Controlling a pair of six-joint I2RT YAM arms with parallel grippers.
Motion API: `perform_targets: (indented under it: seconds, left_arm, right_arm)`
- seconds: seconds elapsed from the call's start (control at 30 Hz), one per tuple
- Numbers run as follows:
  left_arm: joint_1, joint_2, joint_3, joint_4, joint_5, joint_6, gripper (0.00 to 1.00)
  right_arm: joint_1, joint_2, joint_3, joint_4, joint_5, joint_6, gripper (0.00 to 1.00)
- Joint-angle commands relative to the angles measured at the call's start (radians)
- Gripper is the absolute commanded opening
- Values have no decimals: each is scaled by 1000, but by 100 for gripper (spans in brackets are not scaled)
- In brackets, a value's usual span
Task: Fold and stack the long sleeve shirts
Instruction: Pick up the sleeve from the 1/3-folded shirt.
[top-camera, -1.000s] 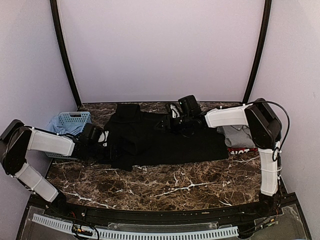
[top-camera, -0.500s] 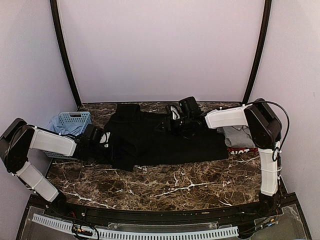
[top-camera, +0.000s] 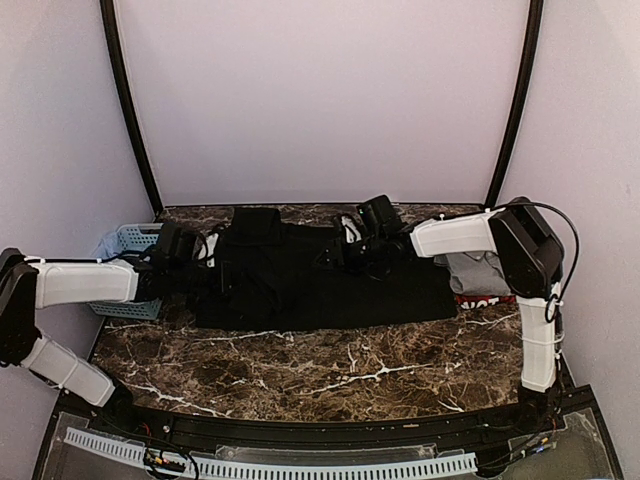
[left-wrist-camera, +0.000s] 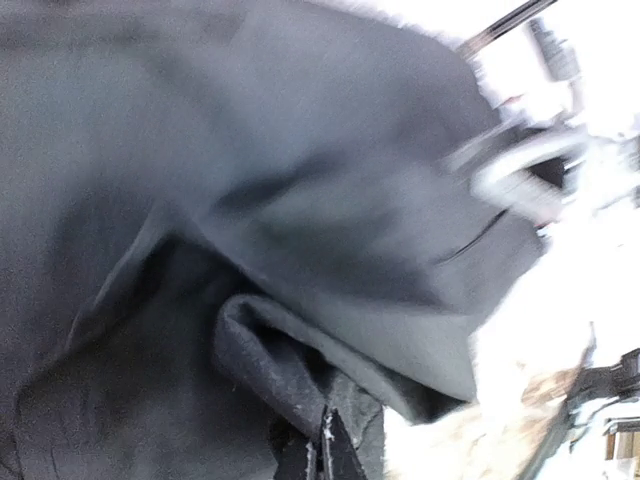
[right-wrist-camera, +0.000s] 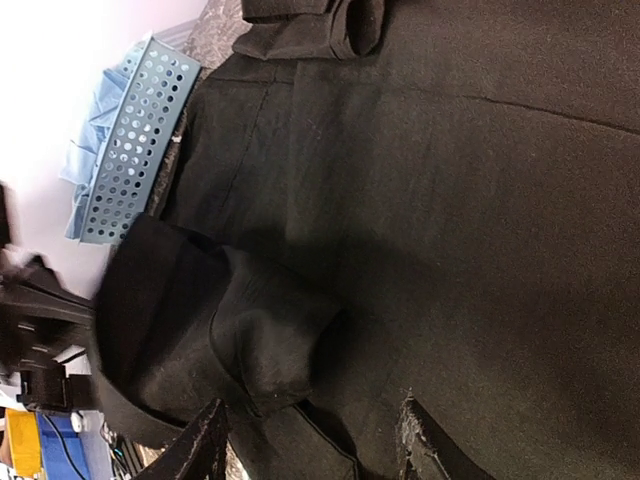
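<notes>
Left fingers (left-wrist-camera: 335, 458) pinched on the black shirt (top-camera: 330, 285), right fingers (right-wrist-camera: 205, 450) apart above it.

The light-blue basket (top-camera: 140, 243) sits just left of the black shirt, which lies spread on the worktop (top-camera: 330, 375). At the shirt's left edge my left fingers are clamped together on a raised fold of its cloth. Over its far middle my right fingers stand apart, gripping nothing. Just right of it, the grey shirt (top-camera: 475, 270) lies on the red-edged shirt (top-camera: 482, 298).

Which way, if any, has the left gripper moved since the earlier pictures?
Yes. The left gripper has shifted toward the back wall, from off the blue basket's near right corner to alongside its right side.
</notes>
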Motion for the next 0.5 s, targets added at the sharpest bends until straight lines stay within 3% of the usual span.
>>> perform_targets:
  seconds: [0.0,0.27,0.47]
  left_arm:
    - [-3,-117,147,-33,55,-19,0]
    - [14,-61,370,-68,16,4,0]
    - [47,31,440,4,32,-84,0]
  right_arm:
    - [-6,-62,14,-55,47,-54,54]
    - [-12,-114,-3,-99,108,-88,55]
    - [-14,-135,-34,-105,130,-100,55]
